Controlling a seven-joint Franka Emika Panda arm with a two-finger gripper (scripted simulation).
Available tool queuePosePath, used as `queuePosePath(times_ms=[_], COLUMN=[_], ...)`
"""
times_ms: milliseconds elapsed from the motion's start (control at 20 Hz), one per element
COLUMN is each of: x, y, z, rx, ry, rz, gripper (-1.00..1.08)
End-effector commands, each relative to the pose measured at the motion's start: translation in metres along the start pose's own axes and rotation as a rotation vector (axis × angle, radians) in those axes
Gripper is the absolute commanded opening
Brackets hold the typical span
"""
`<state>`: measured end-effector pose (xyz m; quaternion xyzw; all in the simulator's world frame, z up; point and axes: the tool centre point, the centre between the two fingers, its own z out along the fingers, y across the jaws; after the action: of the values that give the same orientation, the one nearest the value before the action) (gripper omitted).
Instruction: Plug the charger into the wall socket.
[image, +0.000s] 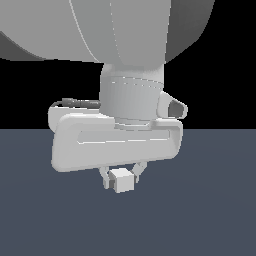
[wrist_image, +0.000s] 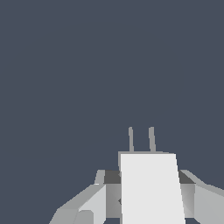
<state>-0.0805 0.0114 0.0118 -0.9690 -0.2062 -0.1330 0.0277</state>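
We count one charger (image: 122, 180), an off-white cube with two thin prongs (wrist_image: 141, 139) showing in the wrist view. Our hand (image: 121, 176) has closed its two fingers (image: 105, 176) against the charger's sides, holding it above the dark desk (image: 210, 210).

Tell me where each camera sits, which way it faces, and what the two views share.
Exterior view: off the arm, close and low, facing the gripper with the charger between its fingers; the arm's wrist and hand fill the upper frame.
Wrist view: on the wrist, looking along the fingers past the charger, its two prongs pointing away over bare dark floor.
Shared: the charger and the fingers beside it. The wall socket appears in neither.
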Motion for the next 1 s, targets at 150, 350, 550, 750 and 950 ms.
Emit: queuePosePath(times_ms=[150,350,550,750,950], x=[0.000,0.002,0.007,0.015,0.025], y=[0.000,0.000,0.002,0.004,0.008], z=[0.000,-0.001,-0.005,-0.010,-0.018], rx=[0.000,-0.003,-0.013,-0.029,-0.050], ry=[0.000,0.001,0.002,0.004,0.005], rz=[0.000,0.012,0.049,0.109,0.189], gripper=[-1.00,-1.00,-1.00,-1.00,-1.00])
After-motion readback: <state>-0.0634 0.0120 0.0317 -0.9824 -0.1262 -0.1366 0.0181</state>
